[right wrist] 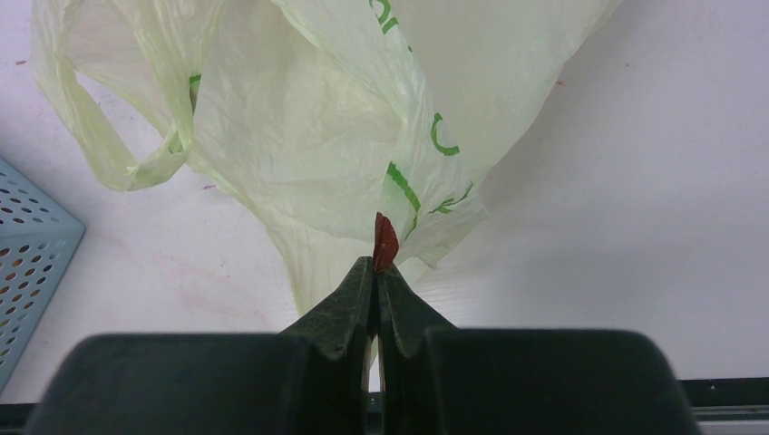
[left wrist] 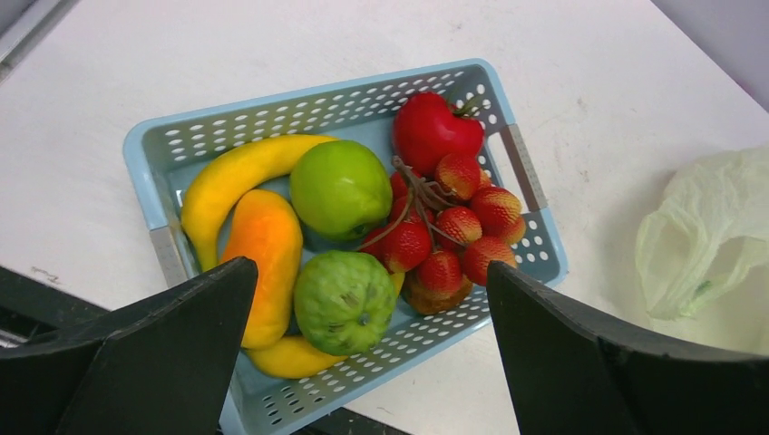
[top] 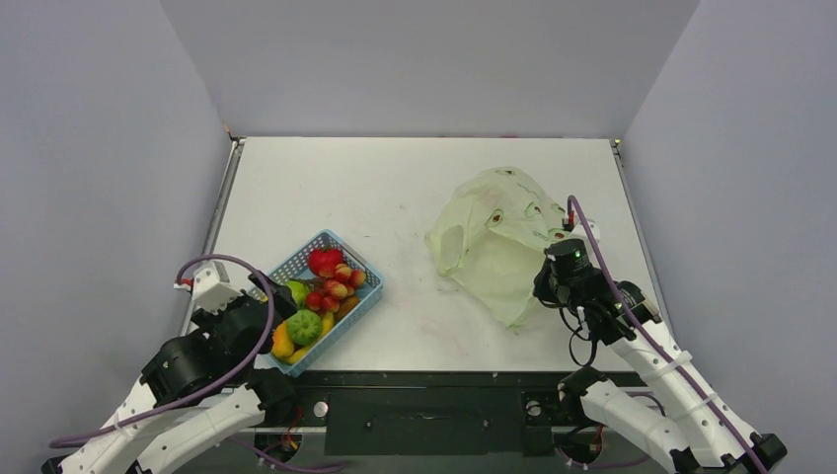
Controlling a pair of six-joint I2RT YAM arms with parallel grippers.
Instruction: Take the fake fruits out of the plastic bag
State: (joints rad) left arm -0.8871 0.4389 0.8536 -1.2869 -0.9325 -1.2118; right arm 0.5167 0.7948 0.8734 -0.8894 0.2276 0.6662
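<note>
The fake fruits lie in a blue lattice basket [left wrist: 530, 186]: a light green round one [left wrist: 340, 188], a darker green bumpy one [left wrist: 345, 301], a red apple [left wrist: 431, 130] and a red berry cluster [left wrist: 453, 231]. My left gripper [left wrist: 369, 272] hangs open just above the basket's near end, its fingers apart on either side of the darker green fruit and touching nothing. The pale yellow-green plastic bag [right wrist: 299, 136] is held up over the table's right half [top: 494, 237]. My right gripper [right wrist: 376, 267] is shut on the bag's near corner, with a small red sliver at its tips.
Yellow bananas [left wrist: 231, 172] and an orange mango-like fruit [left wrist: 266, 249] share the basket [top: 296, 265]. The basket sits at the table's front left, close to the dark front edge [top: 424, 380]. Grey walls enclose the table on three sides.
</note>
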